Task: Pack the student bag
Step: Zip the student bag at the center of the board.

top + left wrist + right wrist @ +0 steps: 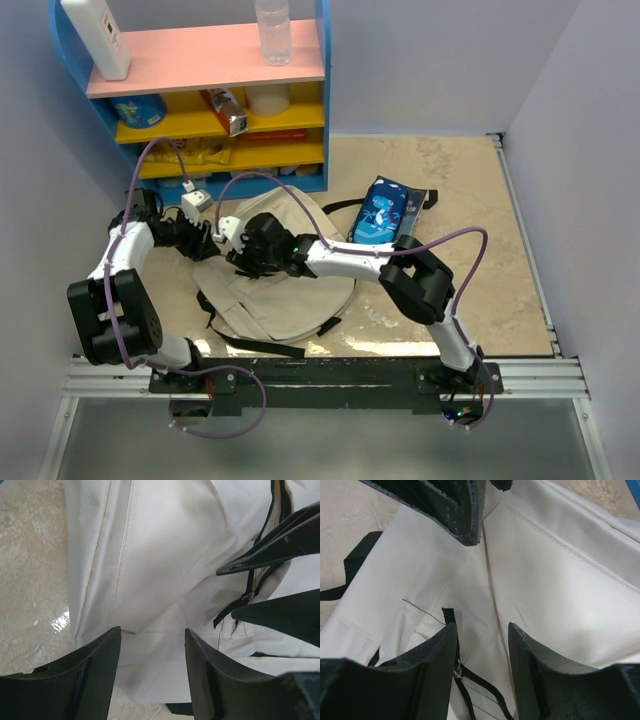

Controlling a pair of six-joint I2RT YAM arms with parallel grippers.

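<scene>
The student bag [290, 285], a beige canvas backpack with black straps, lies flat on the table between the arms. My left gripper [213, 238] is at its upper left edge; in the left wrist view that gripper [152, 630] is open, its fingers astride the cream fabric [160, 555]. My right gripper [235, 258] reaches across the bag from the right and meets it there. In the right wrist view it [482, 626] is open, with the black zipper pull [455, 669] just inside its left finger. The same zipper pull [247, 598] sits between the right fingers [270, 555] in the left wrist view.
A blue packet [385, 210] lies just right of the bag. A blue shelf unit [200, 100] stands at the back left, holding a bottle [273, 30] and a white object [97, 35]. A white plug [195, 202] hangs near the left arm. Walls close both sides.
</scene>
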